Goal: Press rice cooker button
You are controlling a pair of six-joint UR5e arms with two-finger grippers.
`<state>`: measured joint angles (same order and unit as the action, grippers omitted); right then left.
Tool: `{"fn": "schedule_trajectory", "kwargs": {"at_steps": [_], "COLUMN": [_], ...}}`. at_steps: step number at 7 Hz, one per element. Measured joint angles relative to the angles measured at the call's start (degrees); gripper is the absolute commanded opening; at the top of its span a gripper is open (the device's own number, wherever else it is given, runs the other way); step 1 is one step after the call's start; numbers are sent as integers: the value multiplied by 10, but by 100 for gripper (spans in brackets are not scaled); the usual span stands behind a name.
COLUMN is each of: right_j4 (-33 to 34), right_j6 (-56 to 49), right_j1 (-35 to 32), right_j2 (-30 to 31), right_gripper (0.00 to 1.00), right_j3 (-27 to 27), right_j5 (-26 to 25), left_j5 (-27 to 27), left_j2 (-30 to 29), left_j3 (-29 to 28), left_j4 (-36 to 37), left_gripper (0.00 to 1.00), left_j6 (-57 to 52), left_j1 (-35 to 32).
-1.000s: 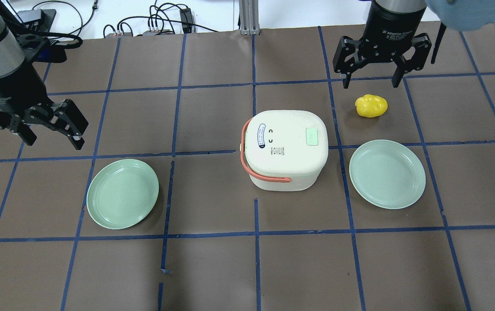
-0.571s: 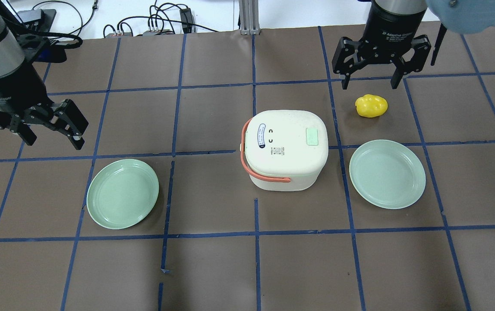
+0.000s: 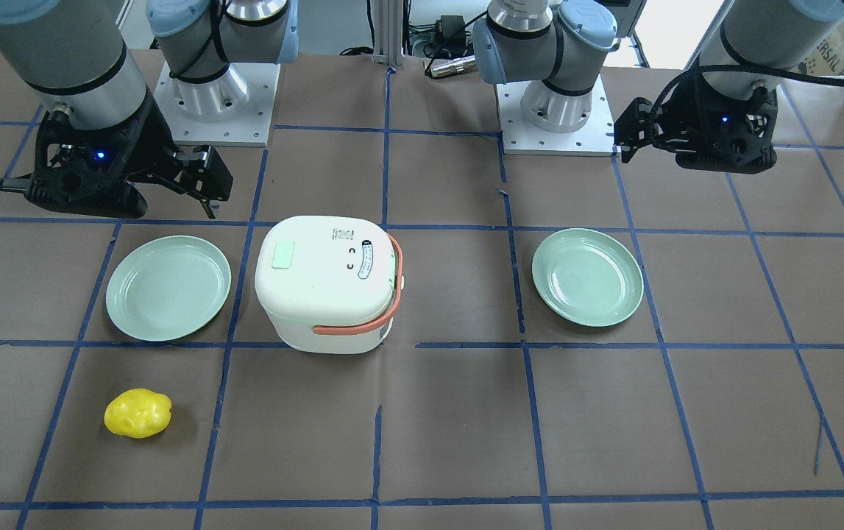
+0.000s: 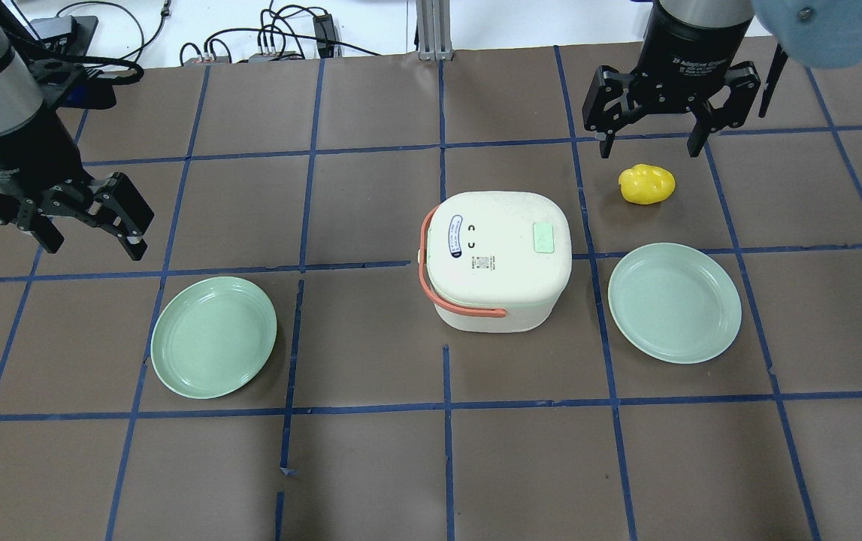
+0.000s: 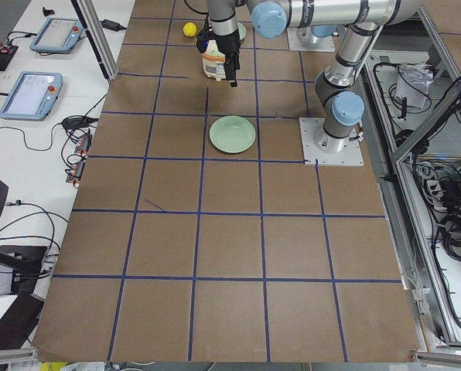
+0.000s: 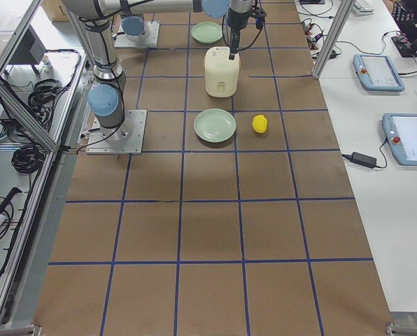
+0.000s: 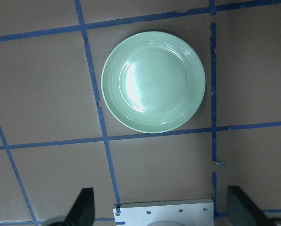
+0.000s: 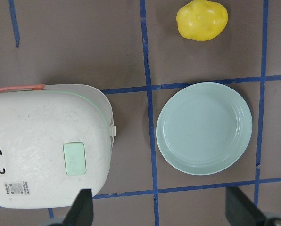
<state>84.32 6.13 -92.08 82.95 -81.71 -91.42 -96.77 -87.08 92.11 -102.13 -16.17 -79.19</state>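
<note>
brown worktop (image 4: 370,466) holds the rice cooker (image 4: 497,261) at centre, green button (image 4: 544,237) on its lid's right side. left gripper (image 4: 91,242) and right gripper (image 4: 650,146) hang spread, empty. approach looks unstarted: you'd bring the right one over it and press.

You see a plate (image 7: 153,82) from above.
It sits on the taped table (image 7: 41,89); the left gripper (image 7: 161,211) shows at the bottom edge, fingers (image 7: 84,209) wide apart.

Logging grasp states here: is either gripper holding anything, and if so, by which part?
Nothing is held. The left gripper and the right gripper are both open and empty, and neither touches the rice cooker.
</note>
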Motion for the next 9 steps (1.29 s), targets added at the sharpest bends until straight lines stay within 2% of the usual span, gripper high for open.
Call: {"fn": "schedule_trajectory", "kwargs": {"at_steps": [4, 5, 6, 7, 8, 9], "right_j4": [8, 25, 49, 73, 83, 84], "right_j6": [13, 19, 33, 52, 68, 77], "right_j1": [-12, -15, -27, -47, -64, -72], "right_j2": [-2, -3, -4, -7, -10, -17], "right_gripper": [100, 97, 45, 16, 6, 6], "right_j3": [0, 1, 2, 2, 1, -3], "right_j5": [3, 5, 15, 31, 47, 62], "left_j5": [0, 0, 0, 0, 0, 0], "left_j2": [0, 0, 0, 0, 0, 0], "left_j3": [0, 0, 0, 0, 0, 0], "left_j4": [0, 0, 0, 0, 0, 0], "left_gripper": [100, 100, 100, 100, 100, 100], "left_j6": [0, 0, 0, 0, 0, 0], "left_j1": [0, 0, 0, 0, 0, 0]}}
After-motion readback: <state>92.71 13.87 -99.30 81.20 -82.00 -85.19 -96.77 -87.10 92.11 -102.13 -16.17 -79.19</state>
